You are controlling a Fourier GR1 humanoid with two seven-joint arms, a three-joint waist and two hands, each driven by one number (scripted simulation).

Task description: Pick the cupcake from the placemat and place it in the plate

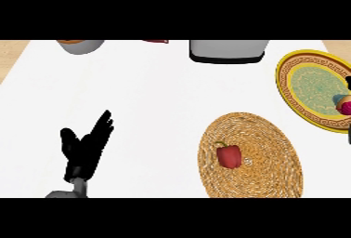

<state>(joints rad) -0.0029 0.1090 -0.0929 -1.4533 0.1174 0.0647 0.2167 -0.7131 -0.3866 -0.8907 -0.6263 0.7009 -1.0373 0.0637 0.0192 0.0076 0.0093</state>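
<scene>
Over at 3 o'clock, half cut off by the picture's right edge: cupcake (345,103), resting on the inner part of the plate (291,90). Pink and pale orange patches visible, too little to tell which way its top points or how its long axis runs. Off the placemat (274,174) altogether, up toward 2 o'clock from it.

Plate round, with a yellow rim, then a dark band with a gold key pattern, then a pale green centre; lying on the desk (137,93), close to the placemat's upper right edge.

On the woven placemat, toward 5 o'clock in the view: red bell pepper (230,156), long axis running roughly 12 to 6, green stem at its 11 o'clock corner.

Down at 8 o'clock: left hand (82,148), fingers (103,126) straight and spread, pointing toward 1 o'clock, holding nothing, far across the desk from the cupcake.

Of the right hand (349,84), only dark slivers at the right edge, just above and below the cupcake; grip impossible to tell.

Along the far edge, at 12 o'clock: grey pot (227,50); at 11 o'clock: grey bowl (82,46).
</scene>
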